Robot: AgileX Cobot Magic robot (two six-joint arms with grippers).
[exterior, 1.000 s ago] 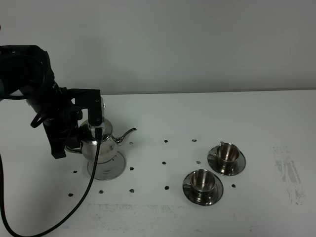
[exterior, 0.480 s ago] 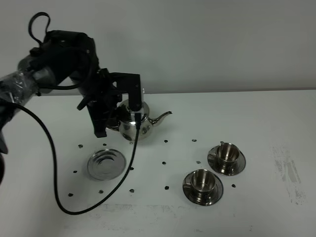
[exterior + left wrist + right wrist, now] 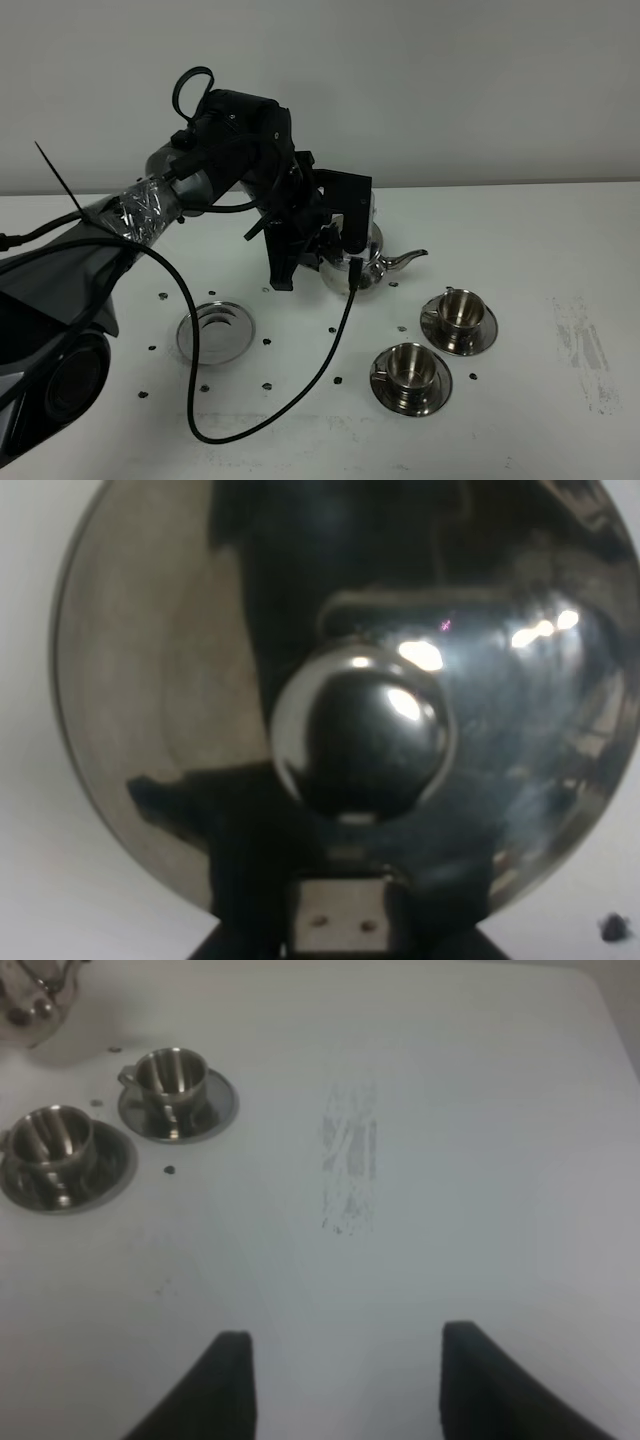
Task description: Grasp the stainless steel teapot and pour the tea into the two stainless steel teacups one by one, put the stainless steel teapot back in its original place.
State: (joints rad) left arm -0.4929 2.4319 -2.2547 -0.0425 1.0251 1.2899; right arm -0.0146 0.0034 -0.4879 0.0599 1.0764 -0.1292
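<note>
My left gripper is shut on the stainless steel teapot at its handle side and holds it above the table, spout pointing right toward the cups. In the left wrist view the teapot's domed lid and knob fill the frame, and the fingers are hidden. The two steel teacups stand on saucers: the far one and the near one. The ridged steel trivet disc lies bare at the left. My right gripper is open and empty over bare table, with both cups ahead of it.
Small dark marks dot the white table around the trivet and cups. A scuffed grey patch lies at the right; it also shows in the right wrist view. A black cable hangs from the left arm over the table.
My left arm has lifted the teapot off the trivet and carried it to the right, toward the cups. The trivet now lies bare. The cups have not moved.
</note>
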